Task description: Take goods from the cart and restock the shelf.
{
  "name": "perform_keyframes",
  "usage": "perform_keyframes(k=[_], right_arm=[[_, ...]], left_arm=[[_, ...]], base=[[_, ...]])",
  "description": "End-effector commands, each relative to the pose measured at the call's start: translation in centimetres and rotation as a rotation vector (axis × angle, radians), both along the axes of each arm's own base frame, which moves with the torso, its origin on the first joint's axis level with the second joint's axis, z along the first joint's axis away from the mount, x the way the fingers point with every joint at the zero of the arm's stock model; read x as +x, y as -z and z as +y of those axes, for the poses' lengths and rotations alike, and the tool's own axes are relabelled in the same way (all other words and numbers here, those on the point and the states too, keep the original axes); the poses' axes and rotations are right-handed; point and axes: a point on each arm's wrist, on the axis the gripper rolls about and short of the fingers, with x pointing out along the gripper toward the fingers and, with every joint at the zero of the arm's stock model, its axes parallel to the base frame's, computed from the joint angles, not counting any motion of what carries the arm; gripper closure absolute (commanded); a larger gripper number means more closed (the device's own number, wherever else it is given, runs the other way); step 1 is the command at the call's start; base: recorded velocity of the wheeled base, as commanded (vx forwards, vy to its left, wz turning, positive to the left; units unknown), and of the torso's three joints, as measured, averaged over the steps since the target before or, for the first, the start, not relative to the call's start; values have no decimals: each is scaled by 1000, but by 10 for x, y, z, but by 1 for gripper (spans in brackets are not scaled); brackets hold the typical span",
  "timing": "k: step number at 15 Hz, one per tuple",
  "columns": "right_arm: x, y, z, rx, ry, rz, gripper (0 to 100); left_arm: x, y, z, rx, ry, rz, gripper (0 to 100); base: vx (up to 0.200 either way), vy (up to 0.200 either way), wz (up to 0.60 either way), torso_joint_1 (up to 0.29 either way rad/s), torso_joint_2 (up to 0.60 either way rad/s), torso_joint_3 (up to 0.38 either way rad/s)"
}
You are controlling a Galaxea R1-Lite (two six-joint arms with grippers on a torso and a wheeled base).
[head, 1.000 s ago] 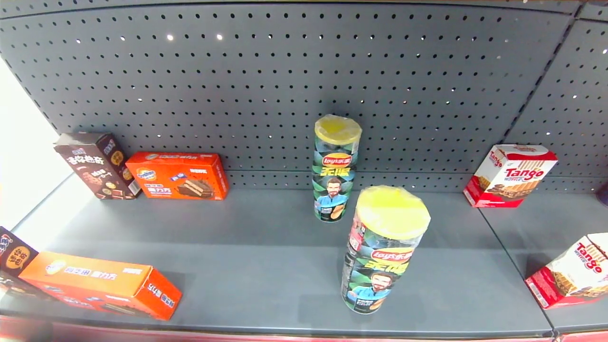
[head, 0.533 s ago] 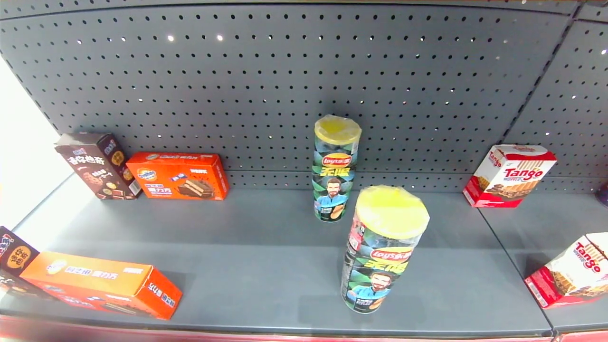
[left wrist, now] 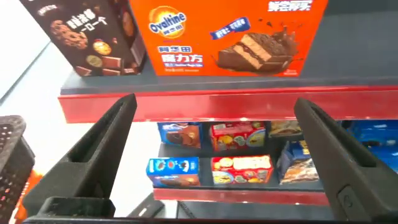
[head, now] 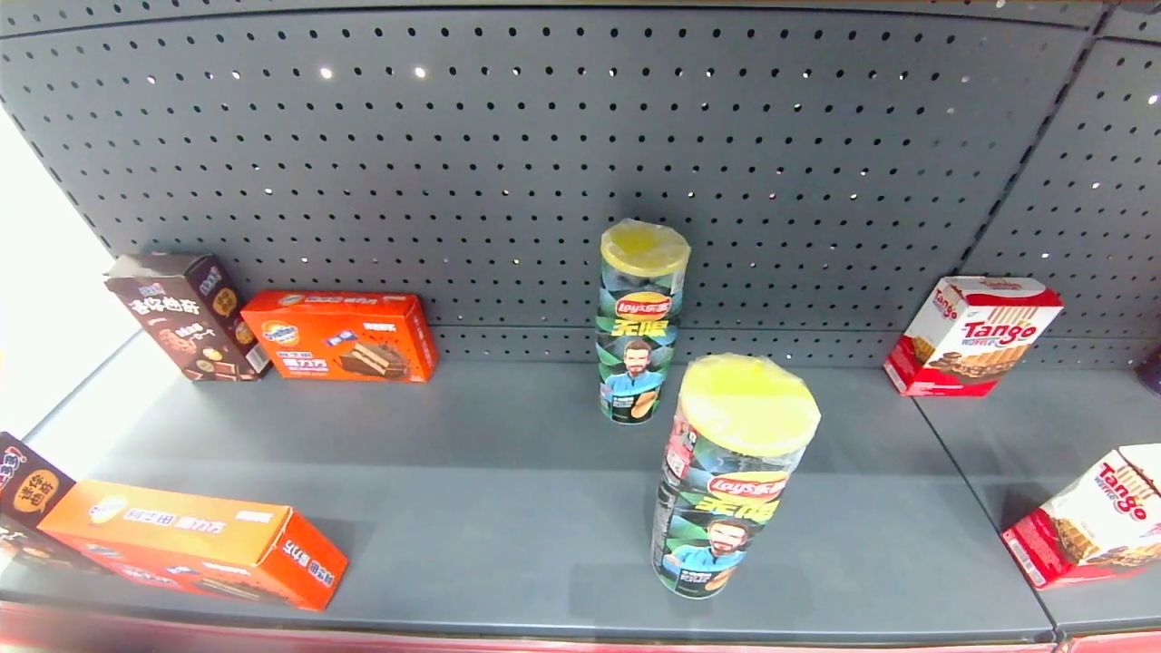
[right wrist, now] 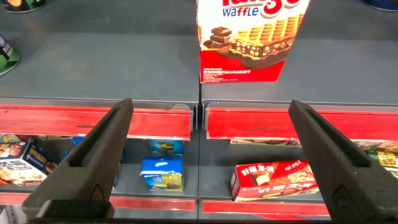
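Note:
Two tall chip cans with yellow lids stand upright on the grey shelf (head: 490, 490), one near the front (head: 726, 481) and one by the back panel (head: 638, 322). My left gripper (left wrist: 214, 102) is open and holds nothing, level with the shelf's red front rail (left wrist: 186, 106), below an orange chocolate box (left wrist: 230, 37) and a dark cookie box (left wrist: 87, 37). My right gripper (right wrist: 209, 104) is open and holds nothing, in front of the red rail (right wrist: 155, 121), below a red and white wafer box (right wrist: 249, 37).
On the shelf's left are orange boxes (head: 340, 336) (head: 190, 544) and dark boxes (head: 181, 313) (head: 27, 494). Wafer boxes (head: 975, 336) (head: 1088, 526) stand on the right section. Lower shelves hold small packs (left wrist: 239, 152) (right wrist: 161, 171). A black mesh basket edge (left wrist: 9, 162) is beside the left gripper.

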Motion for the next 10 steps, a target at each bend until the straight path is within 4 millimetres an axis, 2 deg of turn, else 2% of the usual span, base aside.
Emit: perform_keyframes(k=[1, 7, 8, 9, 10], right_arm=[[0, 0, 0, 0, -1, 1, 0], [0, 0, 0, -10, -10, -1, 0], [-6, -41, 0, 35, -20, -106, 0], [4, -96, 0, 111, -29, -97, 0], [26, -135, 0, 193, -37, -28, 0]], left_arm=[[1, -1, -1, -18, 48, 10, 0], [0, 0, -1, -21, 63, 7, 0], [0, 0, -1, -25, 61, 7, 0], [0, -1, -1, -29, 61, 6, 0], [0, 0, -1, -29, 61, 7, 0]], base=[[0, 0, 0, 0, 0, 0], [0, 0, 0, 0, 0, 0], [0, 0, 0, 0, 0, 0], [0, 0, 0, 0, 0, 0], [0, 0, 0, 0, 0, 0]])
